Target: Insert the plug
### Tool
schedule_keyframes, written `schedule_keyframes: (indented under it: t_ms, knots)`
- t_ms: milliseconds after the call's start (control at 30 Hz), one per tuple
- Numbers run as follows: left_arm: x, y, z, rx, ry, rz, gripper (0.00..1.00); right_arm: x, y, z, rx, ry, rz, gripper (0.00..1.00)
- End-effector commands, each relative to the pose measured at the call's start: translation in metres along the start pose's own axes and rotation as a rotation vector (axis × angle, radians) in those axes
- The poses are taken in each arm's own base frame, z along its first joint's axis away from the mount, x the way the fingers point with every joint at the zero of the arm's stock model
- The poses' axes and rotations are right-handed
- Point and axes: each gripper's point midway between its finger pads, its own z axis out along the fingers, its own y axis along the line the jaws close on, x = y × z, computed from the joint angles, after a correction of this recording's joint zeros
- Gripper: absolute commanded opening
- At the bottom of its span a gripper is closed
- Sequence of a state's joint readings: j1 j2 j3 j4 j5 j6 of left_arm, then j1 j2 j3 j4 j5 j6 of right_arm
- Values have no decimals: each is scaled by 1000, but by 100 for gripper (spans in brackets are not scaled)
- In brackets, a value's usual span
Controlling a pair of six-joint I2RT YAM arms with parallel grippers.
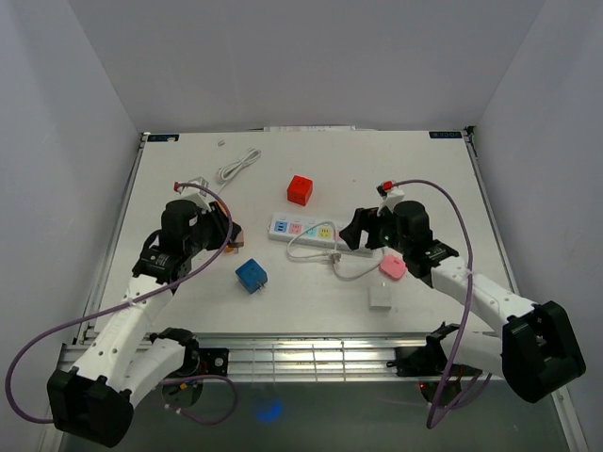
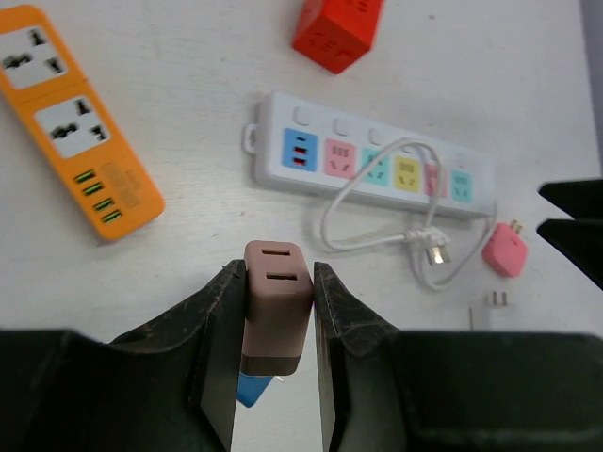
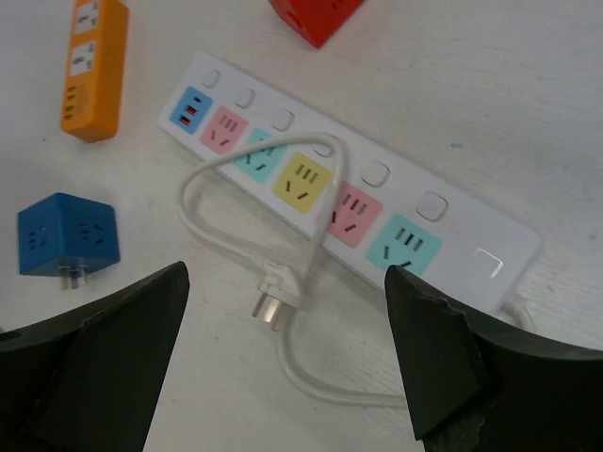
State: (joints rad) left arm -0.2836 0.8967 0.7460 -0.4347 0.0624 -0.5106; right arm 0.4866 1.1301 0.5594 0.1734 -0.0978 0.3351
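My left gripper (image 2: pixel 277 275) is shut on a brownish-pink plug (image 2: pixel 276 306), its two slots facing the camera. It is held above the table, left of the white power strip (image 2: pixel 372 160) with coloured sockets. In the top view the left gripper (image 1: pixel 232 241) hangs between the strip (image 1: pixel 301 229) and the table's left side. My right gripper (image 3: pixel 285 282) stands open over the strip's own white cord plug (image 3: pixel 273 303), which lies loose in front of the power strip (image 3: pixel 396 202). It touches nothing. The right gripper (image 1: pixel 356 232) sits at the strip's right end.
An orange power strip (image 2: pixel 80 141) lies to the left, under the left arm. A blue cube adapter (image 1: pixel 251 276), a red cube (image 1: pixel 300 189), a pink plug (image 1: pixel 392 267), a white adapter (image 1: pixel 381 298) and a coiled white cable (image 1: pixel 237 168) lie around the strip.
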Motion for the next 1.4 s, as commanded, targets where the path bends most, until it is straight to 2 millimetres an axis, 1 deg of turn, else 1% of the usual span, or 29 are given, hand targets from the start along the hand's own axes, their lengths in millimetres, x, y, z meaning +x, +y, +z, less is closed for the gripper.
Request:
schedule_keyframes:
  t_ms: [0,33,67,100,167,200,233,267,300,367,400,433,467,500,533,567,633,700,733,833,867,900,933,967,1000,1033,1133,1167,1367]
  knots:
    - [-10,-53,-11,307,-38,137,0,-27,52,-8,-232,34,-34,89]
    - [-10,-59,-13,342,-43,144,0,-30,64,-11,-291,47,-32,89]
    - [-14,-65,-15,375,-62,151,0,-42,72,-12,-316,40,-29,89]
    - [-13,-70,-17,411,-58,155,0,-49,79,-14,-338,43,-8,89]
    - [-19,-74,-18,424,-84,150,0,-57,91,-14,-385,66,19,89]
    - [-19,-76,-18,439,-90,153,0,-74,100,-18,-402,64,37,90]
    - [-21,-77,-19,447,-103,154,0,-79,105,-19,-418,80,48,90]
    - [-27,-82,-22,470,-141,159,0,-79,106,-15,-414,112,68,90]
    - [-26,-82,-22,479,-149,161,0,-93,114,-18,-418,122,75,90]
    - [-31,-88,-25,511,-184,171,0,-97,119,-15,-424,164,87,90]
    - [-35,-91,-27,527,-209,162,0,-97,127,-17,-443,177,75,90]
    - [-36,-89,-24,515,-216,146,0,-101,132,-18,-457,170,50,90]
    - [-39,-90,-22,517,-224,129,0,-101,136,-19,-457,152,30,89]
    - [-39,-91,-20,519,-220,118,0,-98,145,-20,-472,140,5,89]
    - [-37,-91,-13,517,-191,84,0,-86,143,-17,-466,144,-2,89]
    - [-39,-95,-12,525,-186,72,0,-94,147,-18,-471,82,-25,89]
    - [-38,-96,-2,510,-156,29,0,-87,155,-18,-489,58,-34,90]
    - [-44,-99,1,489,-166,0,0,-85,161,-15,-497,15,-33,91]
    - [-45,-100,3,479,-168,-17,0,-84,161,-12,-487,6,-28,92]
    - [-49,-107,4,465,-186,-61,0,-79,175,-6,-506,-22,-18,95]
    - [-47,-112,4,472,-182,-80,0,-75,176,1,-493,-19,-11,95]
    - [-49,-112,5,456,-197,-93,0,-74,183,2,-503,-18,-4,95]
    - [-48,-114,6,456,-197,-101,0,-73,186,5,-500,-15,0,95]
    - [-46,-117,6,461,-193,-112,0,-68,186,13,-485,-2,3,95]
    - [-49,-119,6,457,-203,-117,0,-68,193,14,-495,-4,0,96]
    - [-48,-121,6,459,-201,-117,0,-66,191,20,-467,-6,3,96]
    - [-45,-128,7,467,-192,-120,0,-67,196,24,-450,-28,-10,97]
    - [-44,-130,6,469,-189,-121,0,-66,194,29,-430,-32,-8,99]
    - [-41,-136,5,471,-191,-126,0,-65,200,36,-435,-38,-10,100]
